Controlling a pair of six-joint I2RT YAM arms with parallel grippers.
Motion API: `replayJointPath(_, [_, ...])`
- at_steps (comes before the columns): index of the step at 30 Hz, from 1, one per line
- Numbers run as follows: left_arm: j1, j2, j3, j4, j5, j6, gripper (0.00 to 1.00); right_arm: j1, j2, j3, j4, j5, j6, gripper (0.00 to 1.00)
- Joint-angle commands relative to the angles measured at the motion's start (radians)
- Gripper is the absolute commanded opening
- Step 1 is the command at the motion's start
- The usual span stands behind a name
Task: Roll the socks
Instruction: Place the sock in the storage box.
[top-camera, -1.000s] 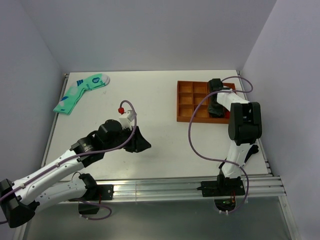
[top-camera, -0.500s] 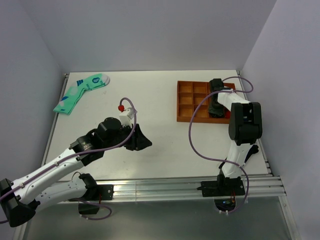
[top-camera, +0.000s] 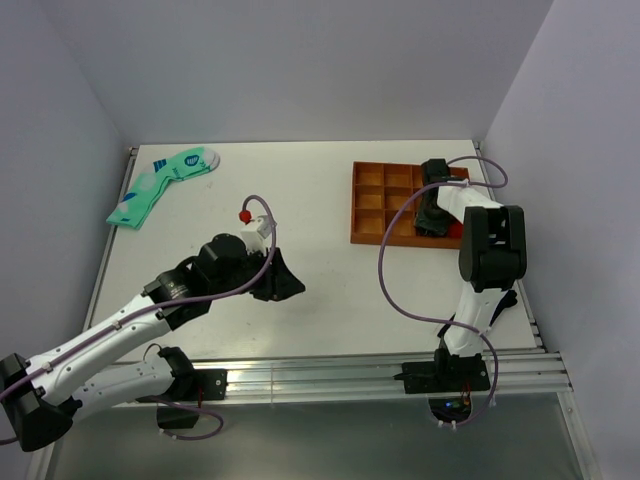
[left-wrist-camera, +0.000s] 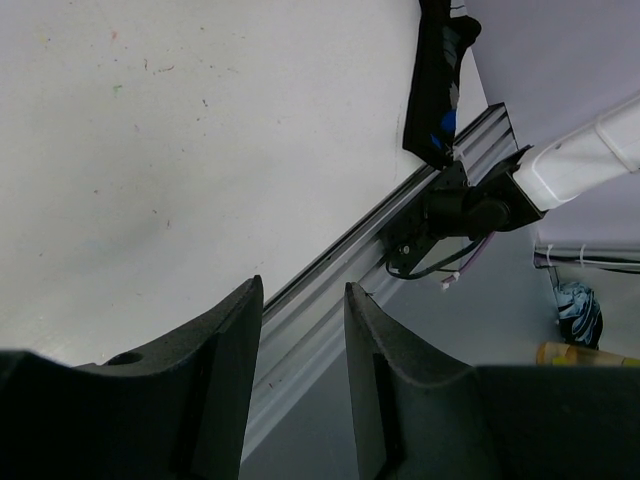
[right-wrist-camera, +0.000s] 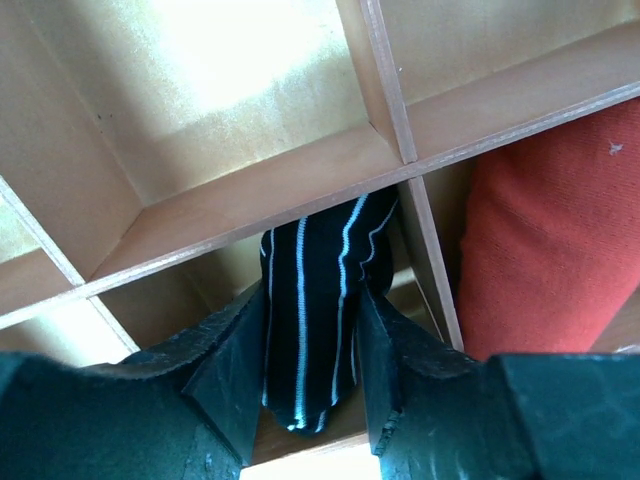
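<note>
At the left edge, side wall (top-camera: 50, 150): plain pale grey-lilac, rising straight from the table's rim.
Mint-green socks (top-camera: 160, 185): lying flat at the table's far left corner, well apart from both arms.
Left gripper (left-wrist-camera: 303, 300): high over the middle-left of the table, fingers apart with nothing between them.
Table (top-camera: 310, 200): matte white, with a few faint specks and scuffs in the left wrist view.
Rail (top-camera: 330, 375): silver metal along the near edge, carrying both arm bases.
Back wall (top-camera: 300, 70): the same pale tone, unmarked.
Tray (top-camera: 370, 200): orange-brown, split into square cells by thin dividers, at the table's far right.
Socks (right-wrist-camera: 310, 260): black with thin white stripes, bundled in a cell toward the tray's right side, just beside a red fabric item (right-wrist-camera: 540, 230) in the neighbouring cell.
Right gripper (right-wrist-camera: 310, 310): reaching down into that cell, fingers pressed against the socks on both sides.
Right wall (top-camera: 590, 150): pale, close beside the tray.
</note>
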Motion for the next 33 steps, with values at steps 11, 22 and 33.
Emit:
replayJointPath(11, [0.003, 0.018, 0.041, 0.036, 0.033, 0.02, 0.44, 0.013, -0.096, -0.015, -0.067, -0.039, 0.012, 0.52])
replayJointPath(22, [0.003, 0.024, 0.039, 0.044, 0.038, 0.02, 0.44, 0.013, -0.115, -0.008, -0.075, -0.045, 0.015, 0.55])
replayJointPath(33, [0.003, 0.038, 0.033, 0.058, 0.038, 0.02, 0.44, 0.013, -0.171, -0.002, -0.086, -0.031, 0.017, 0.65])
